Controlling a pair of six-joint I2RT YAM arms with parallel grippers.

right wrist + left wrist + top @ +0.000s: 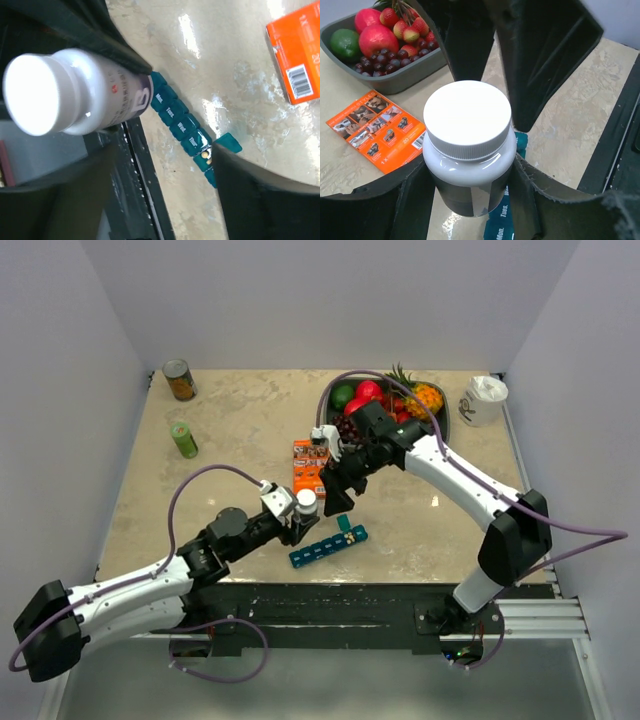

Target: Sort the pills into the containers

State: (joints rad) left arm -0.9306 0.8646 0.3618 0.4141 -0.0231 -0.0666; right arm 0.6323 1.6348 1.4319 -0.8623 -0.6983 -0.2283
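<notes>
My left gripper (470,186) is shut on a small white bottle (468,150), held upright with its white screw cap (467,117) on. The containers, one teal strip of day-marked compartments (180,120), lie on the table just below the bottle (306,503). One compartment stands open with its lid (227,142) flipped out. Two or three pale yellow pills (206,156) lie inside it. My right gripper (160,200) is open, hovering just above and beside the bottle cap with nothing between its fingers (540,60). One of those fingers partly hides the strip's far end.
A flat orange box (310,468) lies just behind the strip (328,545). A grey bowl (395,80) of fruit stands at the back. A tin can (179,380) and a green can (183,439) stand far left, and a white cup (484,400) at the back right.
</notes>
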